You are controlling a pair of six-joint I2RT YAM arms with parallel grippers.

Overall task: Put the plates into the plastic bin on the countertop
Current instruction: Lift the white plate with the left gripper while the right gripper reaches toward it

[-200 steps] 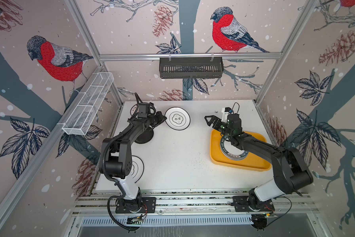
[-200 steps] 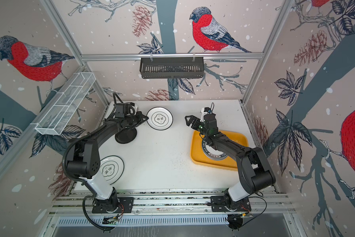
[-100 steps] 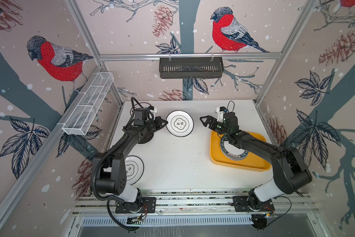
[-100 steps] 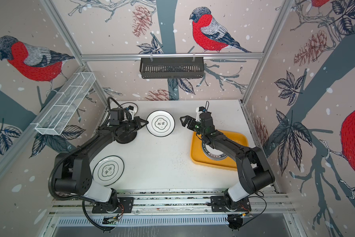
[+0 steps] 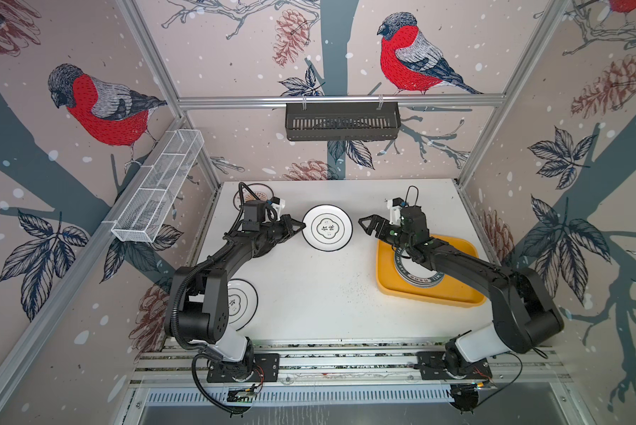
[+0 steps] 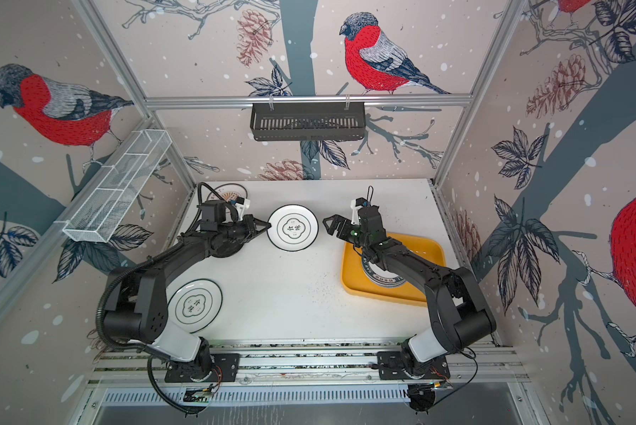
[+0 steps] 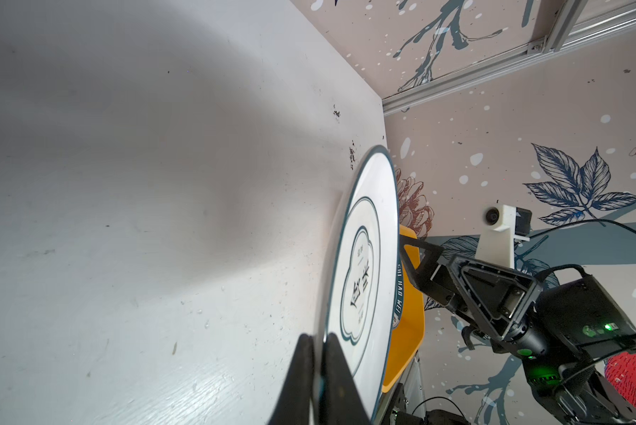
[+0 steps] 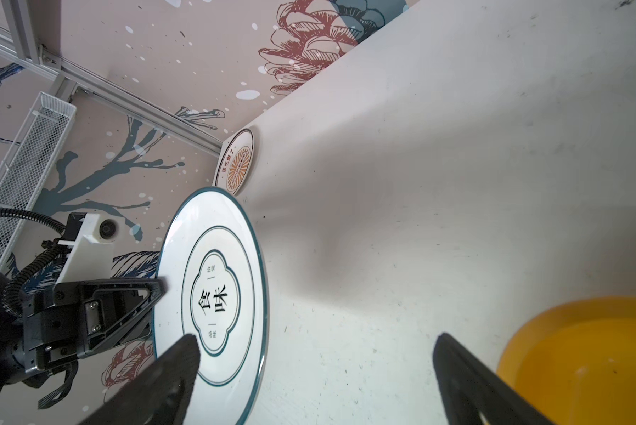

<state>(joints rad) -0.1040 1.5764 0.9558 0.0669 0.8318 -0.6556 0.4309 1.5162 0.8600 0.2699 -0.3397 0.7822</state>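
My left gripper [image 5: 298, 228] [image 7: 318, 340] is shut on the rim of a white plate with a flower outline [image 5: 327, 228] [image 6: 293, 228] [image 7: 368, 265] [image 8: 213, 290], held tilted above the countertop [image 5: 327, 294] near the back middle. My right gripper [image 5: 367, 225] [image 8: 316, 346] stands open just right of that plate, apart from it, with nothing between its fingers. The yellow plastic bin [image 5: 456, 290] [image 6: 432, 254] [image 8: 585, 353] lies at the right, holding a plate with a dark green lettered rim [image 5: 412, 276], partly hidden by my right arm.
A second flower-outline plate [image 5: 241, 303] [image 6: 195, 303] lies front left by the left arm's base. A sunburst plate [image 5: 261, 191] [image 8: 237, 165] sits in the back left corner. A black plate [image 6: 233, 250] shows under my left arm. Two baskets hang on the walls.
My left gripper has carried the flower-outline plate a little toward the front. My right gripper has shifted left toward it and stays open.
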